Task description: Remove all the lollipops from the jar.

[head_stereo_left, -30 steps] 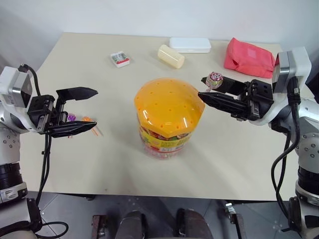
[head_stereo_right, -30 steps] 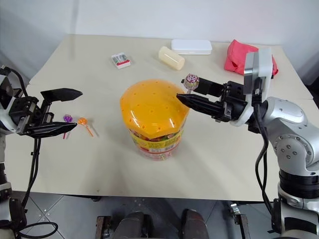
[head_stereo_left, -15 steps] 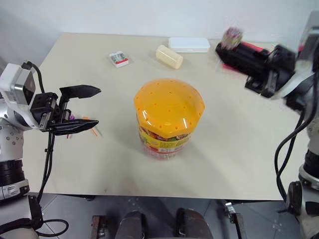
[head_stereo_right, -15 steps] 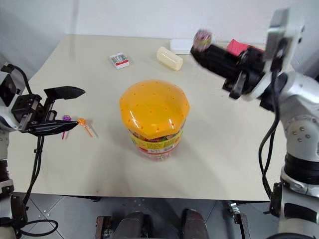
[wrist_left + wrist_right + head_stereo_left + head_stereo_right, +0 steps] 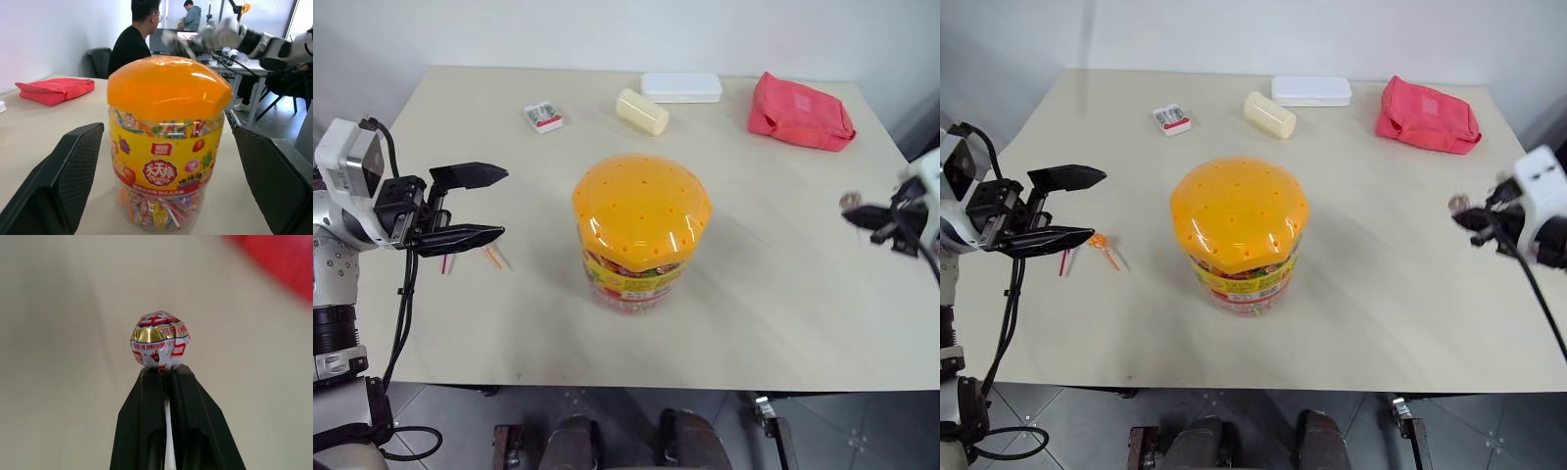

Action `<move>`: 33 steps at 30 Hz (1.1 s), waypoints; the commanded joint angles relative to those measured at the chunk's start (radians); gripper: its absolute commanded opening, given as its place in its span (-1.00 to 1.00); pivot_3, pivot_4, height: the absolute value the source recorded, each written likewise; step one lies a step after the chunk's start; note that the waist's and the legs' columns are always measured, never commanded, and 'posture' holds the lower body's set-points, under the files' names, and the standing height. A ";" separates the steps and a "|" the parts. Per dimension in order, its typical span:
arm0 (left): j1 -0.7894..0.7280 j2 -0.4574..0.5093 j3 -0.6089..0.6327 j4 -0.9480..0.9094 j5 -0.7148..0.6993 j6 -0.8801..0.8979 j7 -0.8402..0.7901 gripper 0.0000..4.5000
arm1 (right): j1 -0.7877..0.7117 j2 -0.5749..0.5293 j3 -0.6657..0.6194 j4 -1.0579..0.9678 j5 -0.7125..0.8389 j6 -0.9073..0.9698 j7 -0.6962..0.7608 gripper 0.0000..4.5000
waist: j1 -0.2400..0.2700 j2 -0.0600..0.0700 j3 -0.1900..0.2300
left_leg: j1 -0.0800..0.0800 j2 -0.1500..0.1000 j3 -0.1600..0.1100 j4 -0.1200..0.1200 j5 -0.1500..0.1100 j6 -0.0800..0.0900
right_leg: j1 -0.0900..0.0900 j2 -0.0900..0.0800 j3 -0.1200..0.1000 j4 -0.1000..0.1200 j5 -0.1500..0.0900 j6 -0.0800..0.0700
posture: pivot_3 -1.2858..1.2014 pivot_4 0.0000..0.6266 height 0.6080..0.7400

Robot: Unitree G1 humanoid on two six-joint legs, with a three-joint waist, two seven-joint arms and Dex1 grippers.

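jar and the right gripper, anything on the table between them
Nothing: in the right eye view, bare table lies between the jar and the right gripper.

The jar (image 5: 641, 235) has a glossy orange lid dotted with small holes over clear walls — a yellow label band with a red emblem and fruit drawings, mixed bright wrappers showing below it. The lollipop (image 5: 159, 340) in the right gripper (image 5: 168, 377) wears a white wrapper with red lettering, a gold patch and purple edging, on a white stick; the fingers are black. An orange-headed lollipop (image 5: 1100, 242) lies on the beige table (image 5: 783, 294) — the pouch (image 5: 798, 111) is pinkish red, the flat box (image 5: 681, 86) white
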 commanded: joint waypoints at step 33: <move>0.019 0.023 -0.010 -0.038 0.054 0.089 0.173 1.00 | 0.257 0.315 -0.254 -0.359 0.072 -0.310 0.162 0.99 | 0.003 0.000 0.000 | 0.000 0.000 -0.001 0.000 0.000 0.000 | 0.000 0.000 0.000 0.000 0.000 0.000 | 0.03 -0.52 1.00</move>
